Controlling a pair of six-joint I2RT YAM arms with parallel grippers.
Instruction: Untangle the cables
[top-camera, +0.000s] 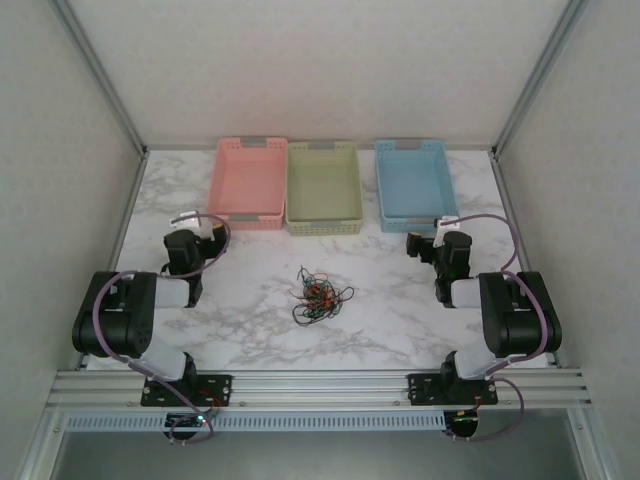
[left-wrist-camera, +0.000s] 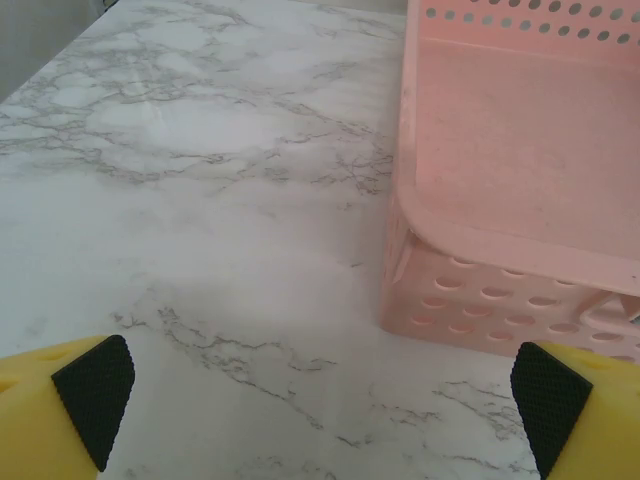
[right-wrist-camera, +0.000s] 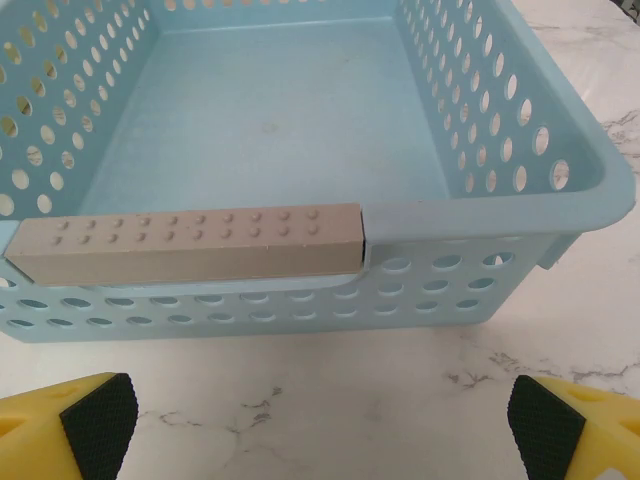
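Note:
The cables (top-camera: 320, 297) lie as one small tangle of thin black, green and red-orange wires on the marble table (top-camera: 400, 300), midway between the two arms. My left gripper (top-camera: 200, 230) sits to their far left, near the pink basket's front corner. It is open, with bare marble between its black pads (left-wrist-camera: 95, 395). My right gripper (top-camera: 428, 235) sits to the cables' far right, facing the blue basket. It too is open and holds nothing; its pads (right-wrist-camera: 545, 425) stand wide apart over the tabletop.
Three empty baskets stand in a row at the back: pink (top-camera: 250, 185), green (top-camera: 323, 185) and blue (top-camera: 412, 180). The pink basket (left-wrist-camera: 520, 200) is close ahead of the left gripper (left-wrist-camera: 322, 400). The blue basket (right-wrist-camera: 270, 120), with its grey handle strip (right-wrist-camera: 190, 240), faces the right gripper (right-wrist-camera: 322, 422). Walls enclose the table.

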